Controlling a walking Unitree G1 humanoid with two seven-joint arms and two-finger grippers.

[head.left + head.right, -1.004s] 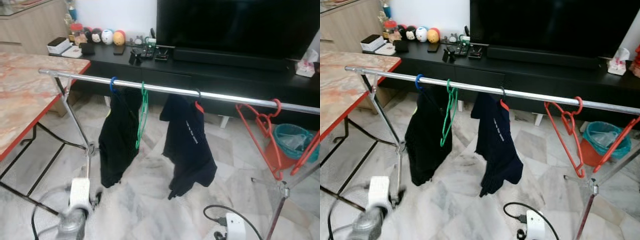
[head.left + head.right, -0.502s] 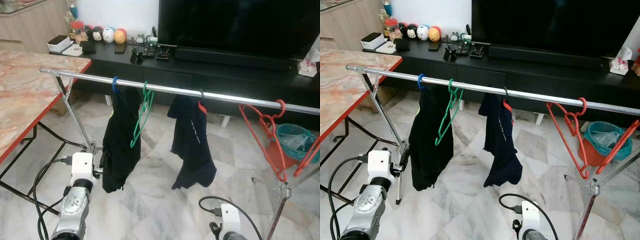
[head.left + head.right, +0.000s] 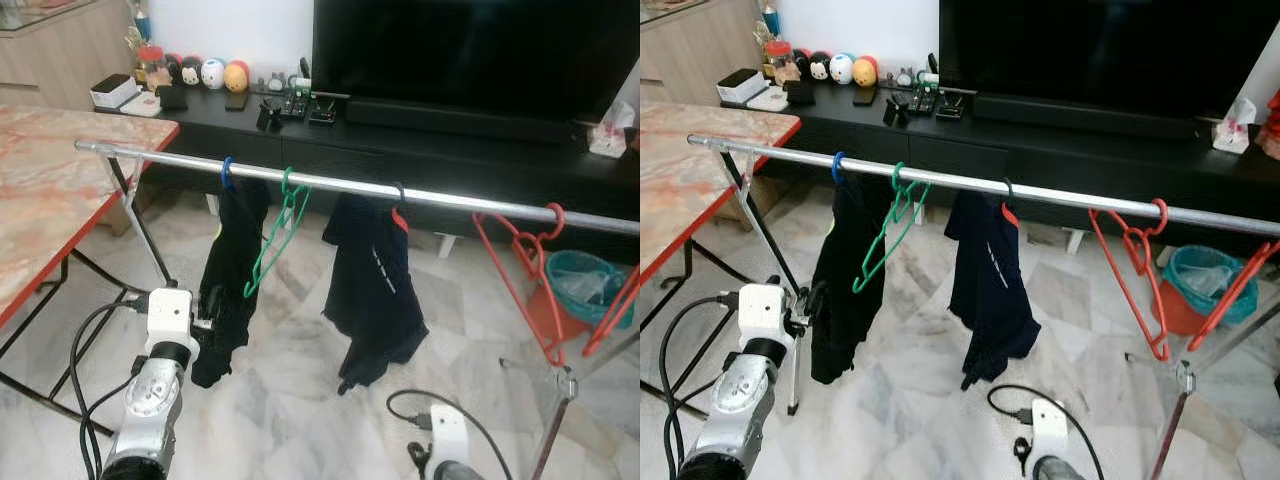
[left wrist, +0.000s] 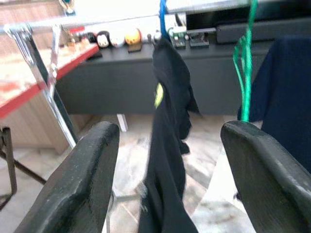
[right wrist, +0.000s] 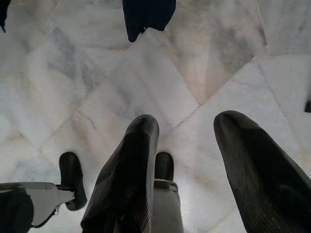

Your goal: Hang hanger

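Green hanger [image 3: 272, 243] hangs on rail [image 3: 450, 198]; left gripper [image 4: 167, 179] jaws wide, empty.

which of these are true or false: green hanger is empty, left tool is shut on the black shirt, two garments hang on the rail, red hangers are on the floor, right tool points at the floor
1. The green hanger is empty: true.
2. The left tool is shut on the black garment: false; its fingers are apart with the garment ahead between them.
3. Two dark garments hang on the rail: true, the black one and a navy one.
4. The red hangers lie on the floor: false; they hang on the rail.
5. The right tool points at the marble floor: true.
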